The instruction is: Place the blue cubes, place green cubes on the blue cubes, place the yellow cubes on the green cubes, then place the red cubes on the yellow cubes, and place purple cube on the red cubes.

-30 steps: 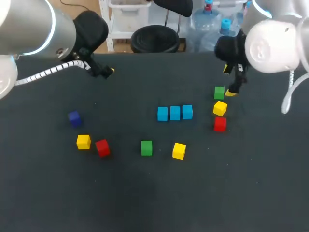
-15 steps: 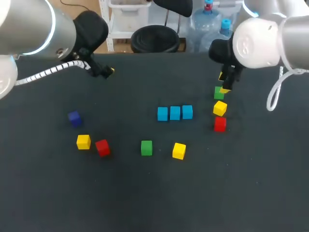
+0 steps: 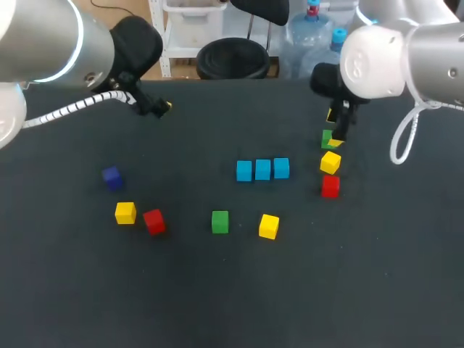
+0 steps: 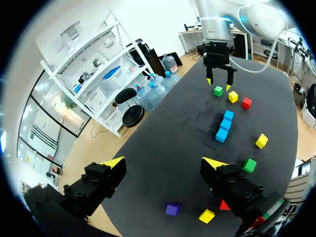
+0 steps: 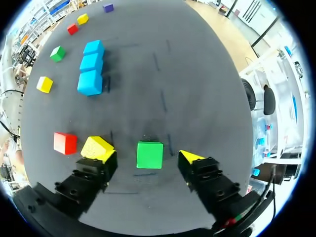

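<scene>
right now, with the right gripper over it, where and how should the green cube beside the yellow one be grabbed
Grip the green cube by two opposite side faces, coming straight down. It sits flat on the table, between the open fingers of the right gripper. The yellow cube lies close beside one finger, so probably keep the descent centred.

Charcoal-black worktop (image 3: 232,290), three sky-blue cubes (image 3: 262,170), two green cubes (image 3: 220,222), three yellow cubes (image 3: 269,226), two red cubes (image 3: 154,221), one purple cube (image 3: 112,177), black left end effector (image 4: 164,162) and right end effector (image 5: 148,158) tipped bright yellow
</scene>
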